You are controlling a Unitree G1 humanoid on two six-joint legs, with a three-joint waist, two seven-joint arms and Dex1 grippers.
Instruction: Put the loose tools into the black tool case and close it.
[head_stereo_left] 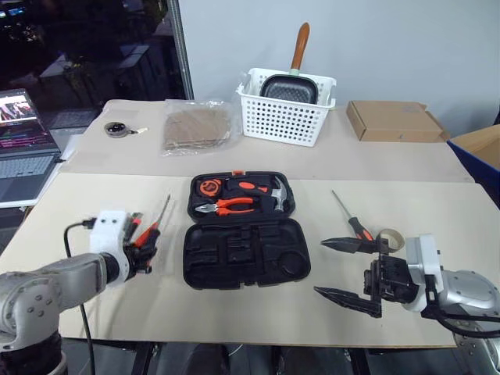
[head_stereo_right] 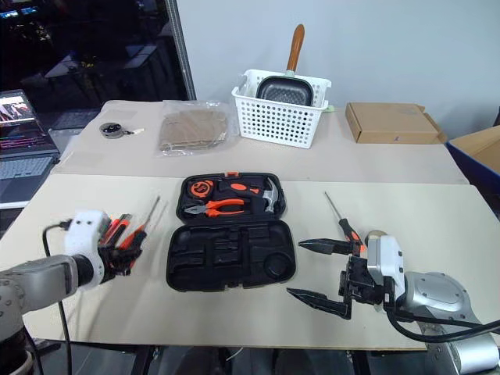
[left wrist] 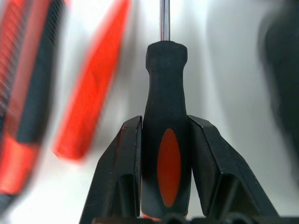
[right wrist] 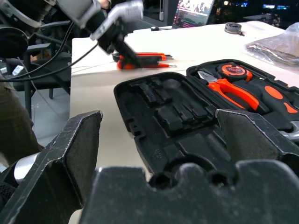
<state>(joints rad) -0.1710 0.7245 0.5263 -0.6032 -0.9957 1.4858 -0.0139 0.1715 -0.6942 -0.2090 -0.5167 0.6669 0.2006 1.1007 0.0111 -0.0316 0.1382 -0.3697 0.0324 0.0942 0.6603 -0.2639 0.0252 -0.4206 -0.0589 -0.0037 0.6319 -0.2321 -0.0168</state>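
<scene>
The black tool case (head_stereo_left: 234, 262) lies open in the middle of the table. Its far half holds pliers and a hammer, and its near half shows bare recesses. My left gripper (head_stereo_left: 147, 248), to the left of the case, is shut on the black-and-orange handle of a screwdriver (left wrist: 166, 93), whose steel shaft points away from me. Beside it lie a slim red stick tool (left wrist: 93, 79) and an orange-black utility knife (left wrist: 28, 84). My right gripper (head_stereo_left: 348, 271) hangs open to the right of the case, nothing between its fingers. Behind it lie a second screwdriver (head_stereo_left: 351, 220) and a tan tape roll (head_stereo_left: 392, 237).
At the back stand a white perforated basket (head_stereo_left: 285, 117) holding a pan, a flat cardboard box (head_stereo_left: 394, 121), a plastic bag (head_stereo_left: 195, 129) and a small roll of dark tape. A laptop (head_stereo_left: 23, 148) sits off the table's left edge.
</scene>
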